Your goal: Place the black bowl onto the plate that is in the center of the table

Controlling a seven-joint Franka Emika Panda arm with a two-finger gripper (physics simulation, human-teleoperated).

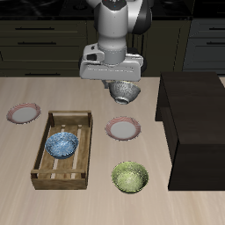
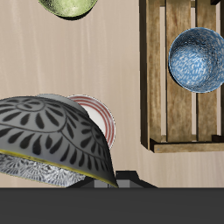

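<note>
A: Where is the black bowl [image 1: 126,90] at this moment?

B: It hangs in the air under the gripper [image 1: 123,84], above the table [image 1: 97,202] and farther back than the plate [image 1: 123,129] at the table's middle. The bowl touches nothing on the tabletop.

A: How is the gripper holding it?

B: The fingers are clamped on the bowl's rim. In the wrist view the bowl [image 2: 57,140] fills much of the picture, tilted, its pale grey outside with a dark leaf pattern turned toward the camera, and it hides part of the plate [image 2: 96,118] beneath.

A: What else stands on the table?

B: A wooden tray [image 1: 39,163] with a blue patterned bowl [image 1: 62,145] inside it, just beside the middle plate. A green bowl [image 1: 130,177] sits nearer the table's front edge. A second plate [image 1: 24,113] lies on the far side of the tray from the middle plate, and a dark cabinet block [image 1: 195,123] stands at the opposite side
</note>
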